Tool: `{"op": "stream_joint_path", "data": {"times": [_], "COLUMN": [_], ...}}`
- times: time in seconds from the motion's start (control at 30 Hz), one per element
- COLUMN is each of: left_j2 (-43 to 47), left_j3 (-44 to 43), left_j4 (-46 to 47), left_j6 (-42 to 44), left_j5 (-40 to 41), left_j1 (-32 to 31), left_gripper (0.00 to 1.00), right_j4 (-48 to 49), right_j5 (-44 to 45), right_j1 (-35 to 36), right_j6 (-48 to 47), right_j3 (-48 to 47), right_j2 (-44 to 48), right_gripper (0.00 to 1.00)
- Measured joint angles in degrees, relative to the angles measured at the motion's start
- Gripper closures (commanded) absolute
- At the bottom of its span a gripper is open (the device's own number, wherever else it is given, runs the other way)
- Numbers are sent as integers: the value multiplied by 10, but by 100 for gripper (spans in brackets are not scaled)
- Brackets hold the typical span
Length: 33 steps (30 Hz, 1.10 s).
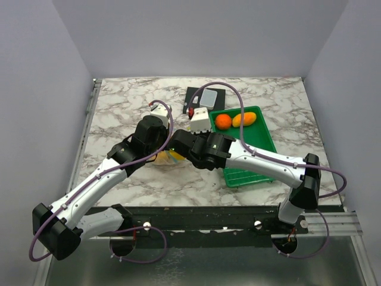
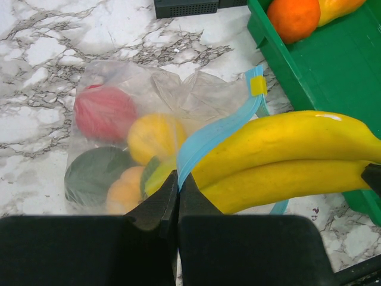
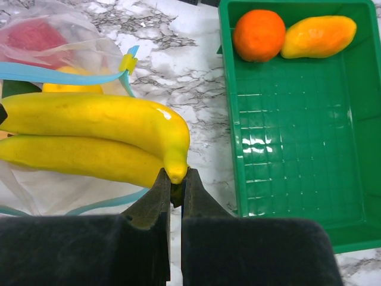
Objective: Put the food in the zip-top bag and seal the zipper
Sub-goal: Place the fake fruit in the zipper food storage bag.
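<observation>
The clear zip-top bag lies on the marble with a red fruit, a yellow one, a green one and an orange one inside. My left gripper is shut on the light-blue zipper at the bag's mouth, holding that edge up. My right gripper is shut on the stem of the yellow banana bunch. The bananas hang level across the bag's mouth, their far end over the opening. In the top view both wrists meet over the bag.
A green tray sits right of the bag and holds an orange fruit and a yellow-orange fruit. A flat black object lies at the back of the table behind the tray.
</observation>
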<state>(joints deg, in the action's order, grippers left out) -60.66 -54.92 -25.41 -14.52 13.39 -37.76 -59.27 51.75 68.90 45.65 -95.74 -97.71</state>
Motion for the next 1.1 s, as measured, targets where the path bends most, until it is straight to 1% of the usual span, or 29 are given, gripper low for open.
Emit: {"op": "stream_joint_path", "data": {"times": [0.2, 0.63, 0.87, 1.1], "left_j2": [0, 0, 0, 0], "left_j3": [0, 0, 0, 0], "left_j4": [0, 0, 0, 0], "left_j6": [0, 0, 0, 0], "left_j5": [0, 0, -1, -10], "left_j1": [0, 0, 1, 1], "left_gripper": [100, 100, 100, 100], "right_j4": [59, 145, 216, 319], "right_j5": [-1, 3, 10, 11], "right_j1": [0, -4, -16, -35], "right_j6": [4, -8, -54, -109], "right_j3": [30, 32, 45, 94], "right_j2": [-1, -34, -43, -48], "right_gripper": [99, 99, 99, 99]}}
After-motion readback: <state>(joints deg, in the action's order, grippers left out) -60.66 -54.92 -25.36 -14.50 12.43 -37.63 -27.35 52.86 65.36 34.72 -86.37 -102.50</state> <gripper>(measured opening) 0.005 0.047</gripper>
